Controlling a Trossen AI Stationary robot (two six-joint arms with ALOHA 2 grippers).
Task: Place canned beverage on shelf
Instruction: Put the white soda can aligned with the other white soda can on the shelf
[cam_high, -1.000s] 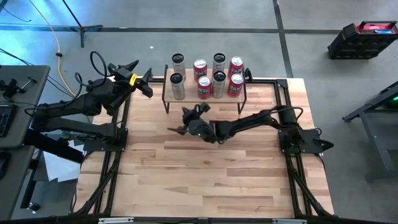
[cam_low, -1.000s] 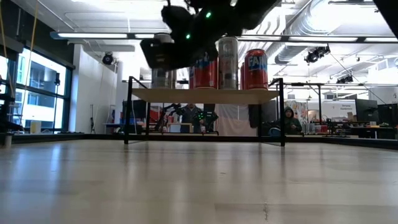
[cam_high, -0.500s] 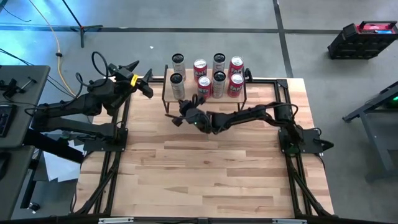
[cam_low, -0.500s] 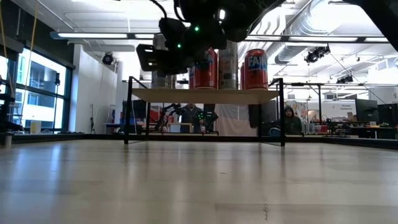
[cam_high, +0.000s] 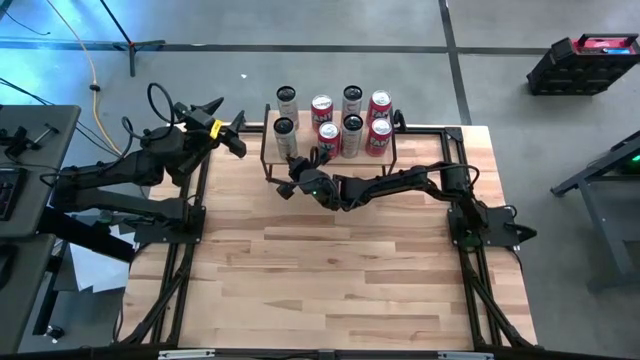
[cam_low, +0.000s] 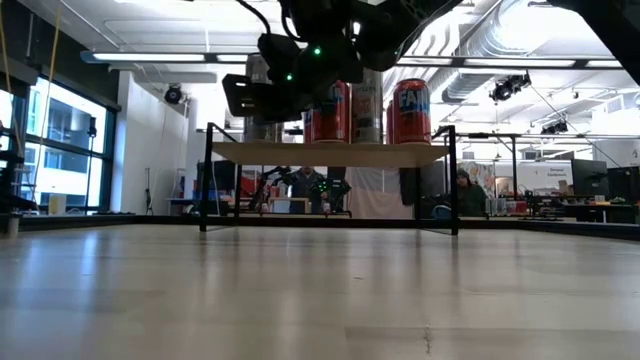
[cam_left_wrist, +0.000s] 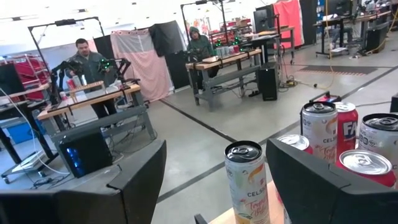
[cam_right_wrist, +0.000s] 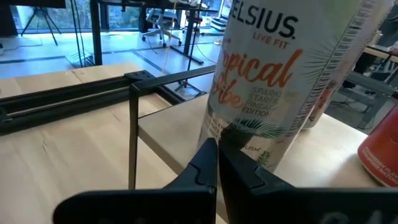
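Reaching in at the shelf (cam_high: 270, 158), the right gripper (cam_high: 291, 180) is pinched tight with nothing in it — right by a white can (cam_right_wrist: 273, 74). Eight cans stand on the shelf. The left gripper (cam_high: 222, 124) (open, empty) waits beside it.

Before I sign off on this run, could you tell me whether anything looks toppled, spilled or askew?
Nothing stands out: all eight cans stand upright on the shelf, in two rows, with no spill visible.
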